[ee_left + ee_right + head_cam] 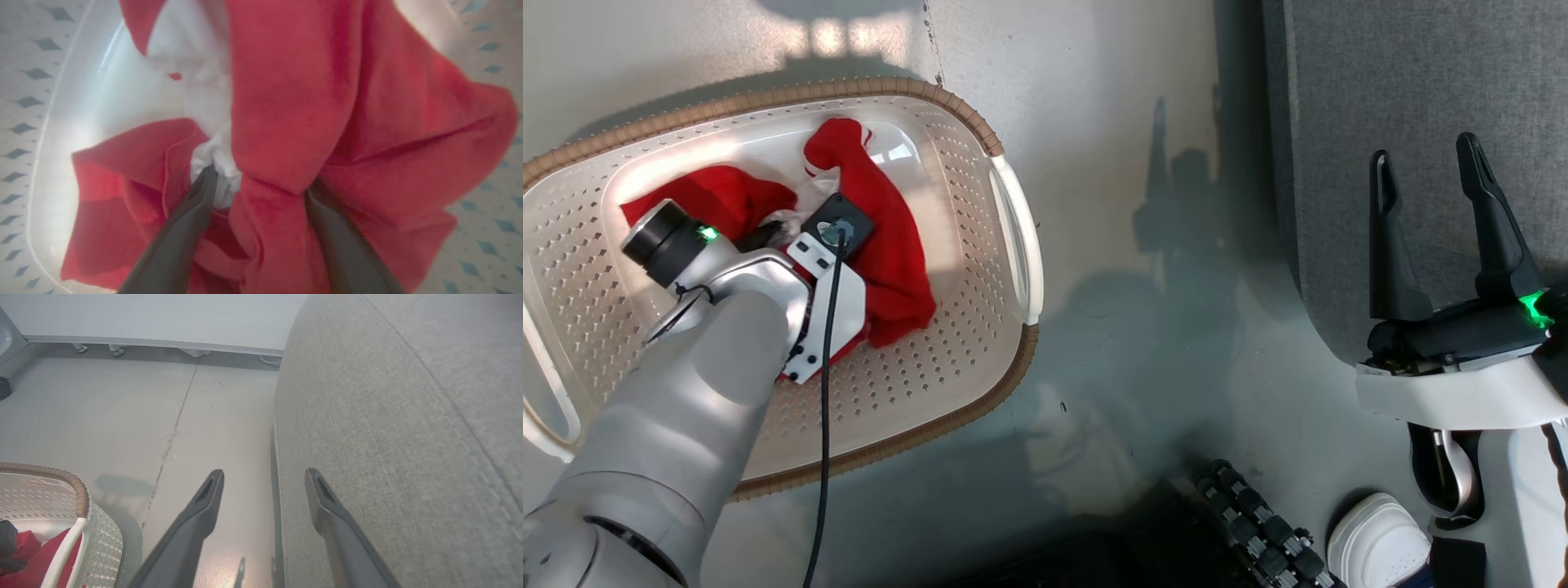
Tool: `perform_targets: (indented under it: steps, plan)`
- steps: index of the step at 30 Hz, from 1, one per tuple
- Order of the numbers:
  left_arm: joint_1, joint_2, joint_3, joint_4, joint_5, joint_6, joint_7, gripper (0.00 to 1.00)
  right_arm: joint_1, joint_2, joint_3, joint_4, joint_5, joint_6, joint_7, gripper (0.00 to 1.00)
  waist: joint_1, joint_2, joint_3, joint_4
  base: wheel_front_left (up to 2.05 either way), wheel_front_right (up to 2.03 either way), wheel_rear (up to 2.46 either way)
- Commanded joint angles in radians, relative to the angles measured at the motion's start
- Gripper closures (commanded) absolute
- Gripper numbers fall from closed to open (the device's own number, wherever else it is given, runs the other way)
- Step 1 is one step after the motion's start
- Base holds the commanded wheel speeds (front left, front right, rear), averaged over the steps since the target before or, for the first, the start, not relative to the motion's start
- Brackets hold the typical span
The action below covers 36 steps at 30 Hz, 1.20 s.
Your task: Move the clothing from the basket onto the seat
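Clothing of bright red soft knit with white trim (pixel 894 245) lies crumpled in the cream-white perforated plastic basket with a brown woven-look rim (pixel 964 343), which stands on the floor at the left of the head frame. The left gripper (pixel 261 181) is down in it, jaws spread wide astride a red fold. The right gripper (pixel 1425 155), jaws wide and empty, hovers at the right over the edge of the large grey fabric seat (pixel 1421 73).
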Motion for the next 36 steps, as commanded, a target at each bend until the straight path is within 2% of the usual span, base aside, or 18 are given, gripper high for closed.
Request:
perform_targets:
  steps: [1, 4, 10, 12, 13, 25, 31, 36]
  plan:
    - [-0.019, 0.023, -0.004, 0.007, 0.004, 0.018, 0.017, 0.0, 0.002, -0.002, -0.007, 0.005, 0.0, 0.0, 0.0, 0.0, 0.0, 0.0, 0.003, 0.002, 0.0, 0.0, 0.0]
    - [-0.02, 0.036, -0.007, 0.009, 0.004, 0.039, 0.041, 0.0, 0.001, -0.002, -0.005, 0.005, 0.0, 0.0, 0.0, 0.0, 0.0, 0.0, 0.008, 0.004, 0.0, 0.0, 0.0]
    - [-0.013, 0.054, 0.001, 0.014, -0.021, 0.035, 0.081, 0.0, -0.01, -0.002, 0.002, 0.006, 0.009, 0.0, 0.0, 0.0, 0.0, 0.0, 0.015, 0.007, 0.0, 0.0, 0.0]
    - [-0.01, 0.058, 0.0, 0.015, -0.024, 0.031, 0.089, 0.93, -0.014, -0.002, 0.004, 0.008, 0.009, 0.0, 0.0, 0.0, 0.0, 0.0, 0.016, 0.007, 0.0, 0.0, 0.0]
    - [-0.009, 0.059, -0.001, 0.015, -0.026, 0.028, 0.093, 1.0, -0.016, -0.002, 0.005, 0.009, 0.01, 0.0, 0.0, 0.0, 0.0, 0.0, 0.015, 0.006, 0.0, 0.0, 0.0]
    - [0.013, 0.049, -0.009, 0.007, -0.05, -0.009, 0.039, 1.0, -0.071, -0.003, 0.024, 0.025, 0.036, 0.0, 0.0, 0.0, 0.0, 0.0, -0.027, -0.021, 0.0, 0.0, 0.0]
    - [0.05, 0.019, -0.002, 0.004, -0.07, 0.001, -0.03, 1.0, -0.078, -0.003, 0.01, 0.038, 0.02, 0.0, 0.0, 0.0, 0.0, 0.0, -0.112, -0.008, 0.0, 0.0, 0.0]
    - [0.096, -0.009, 0.004, 0.004, -0.088, 0.005, -0.146, 1.0, -0.066, -0.003, -0.012, 0.052, 0.034, 0.0, 0.0, 0.0, 0.0, 0.0, -0.224, 0.01, 0.0, 0.0, 0.0]
